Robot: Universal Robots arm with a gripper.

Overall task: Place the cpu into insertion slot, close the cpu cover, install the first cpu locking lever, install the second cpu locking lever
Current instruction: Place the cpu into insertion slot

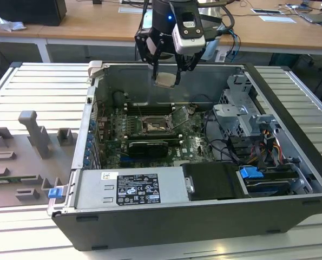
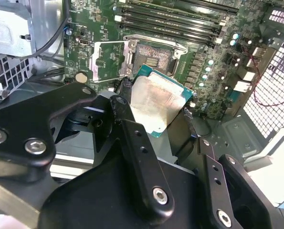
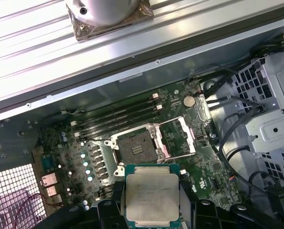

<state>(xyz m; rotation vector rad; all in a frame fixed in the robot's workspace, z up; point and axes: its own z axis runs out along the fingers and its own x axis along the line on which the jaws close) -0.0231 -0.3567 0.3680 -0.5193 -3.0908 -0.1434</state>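
Right now we are carrying the cpu [image 3: 152,194]: the end effector [image 1: 166,78] is gripping it by two opposite edges and hovering above the open computer case [image 1: 150,230]. Below, on the green board, the insertion slot [image 3: 136,149] is lying bare, with the cpu cover [image 3: 177,138] swung open beside it. We judge the first step is in hand. Seating is calling for the cpu's edges squared to the insertion slot and a flat, gentle descent.

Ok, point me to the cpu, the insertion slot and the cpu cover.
cpu [image 3: 152,195], first wrist view, middle of its silver top.
insertion slot [image 3: 134,149], first wrist view, its dark centre.
cpu cover [image 3: 188,135], first wrist view, outer bar of the open frame.
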